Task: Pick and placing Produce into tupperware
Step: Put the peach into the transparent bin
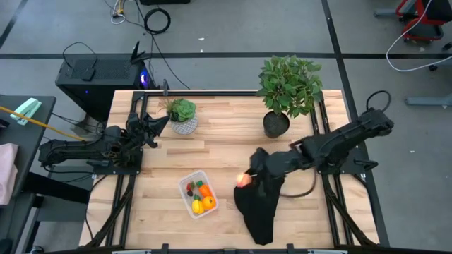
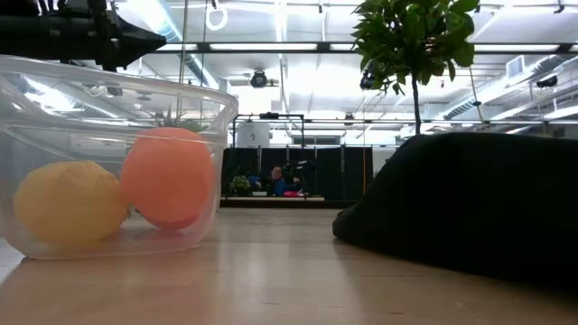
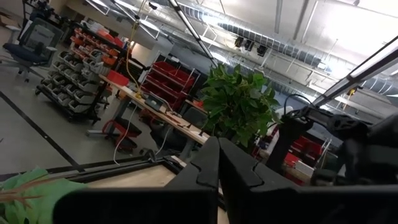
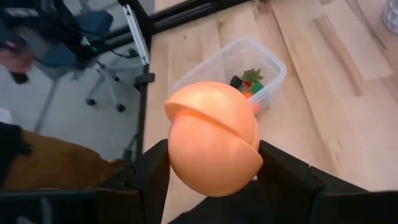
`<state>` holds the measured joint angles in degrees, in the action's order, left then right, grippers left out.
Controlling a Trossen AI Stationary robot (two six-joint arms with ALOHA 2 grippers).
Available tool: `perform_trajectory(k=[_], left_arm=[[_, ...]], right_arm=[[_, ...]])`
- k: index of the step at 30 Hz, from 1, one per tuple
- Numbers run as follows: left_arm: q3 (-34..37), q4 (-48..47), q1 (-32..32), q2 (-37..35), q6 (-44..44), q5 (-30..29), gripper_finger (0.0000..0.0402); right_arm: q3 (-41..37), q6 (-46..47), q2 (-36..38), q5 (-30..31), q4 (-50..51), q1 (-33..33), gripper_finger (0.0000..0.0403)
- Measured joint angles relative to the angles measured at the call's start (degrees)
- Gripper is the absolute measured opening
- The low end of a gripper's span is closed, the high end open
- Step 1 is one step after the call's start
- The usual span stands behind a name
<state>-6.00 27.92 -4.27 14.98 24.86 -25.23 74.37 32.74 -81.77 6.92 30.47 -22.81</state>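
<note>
Gripping a peach (image 4: 213, 140), the right fingers (image 4: 148, 177) are above the cloth's edge.

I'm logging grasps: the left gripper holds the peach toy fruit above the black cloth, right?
Wrong arm. The right gripper holds the peach toy fruit above the black cloth, as the right wrist and high views show; the left gripper is shut and empty.

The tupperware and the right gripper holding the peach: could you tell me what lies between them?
Only bare wooden table. In the high view, nothing sits between the tupperware and the right gripper, which grips the peach above the black cloth's edge.
</note>
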Motion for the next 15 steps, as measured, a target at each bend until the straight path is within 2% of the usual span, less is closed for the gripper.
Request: perform_trajectory(k=[4, 11, 15], left_arm=[[0.0, 0.0, 0.0, 0.0, 0.0, 0.0, 0.0022], [0.0, -0.1, 0.0, 0.0, -1.2, 0.0, 0.0005], [-0.1, 0.0, 0.0, 0.0, -1.2, 0.0, 0.0011]], right_arm=[[4.7, -5.2, -6.2, -2.0, -0.1, 2.0, 0.0216], [14.1, -13.5, -14.9, -4.4, -0.3, 5.2, 0.0215], [19.4, -16.5, -19.1, -4.8, -0.5, 6.8, 0.0216]])
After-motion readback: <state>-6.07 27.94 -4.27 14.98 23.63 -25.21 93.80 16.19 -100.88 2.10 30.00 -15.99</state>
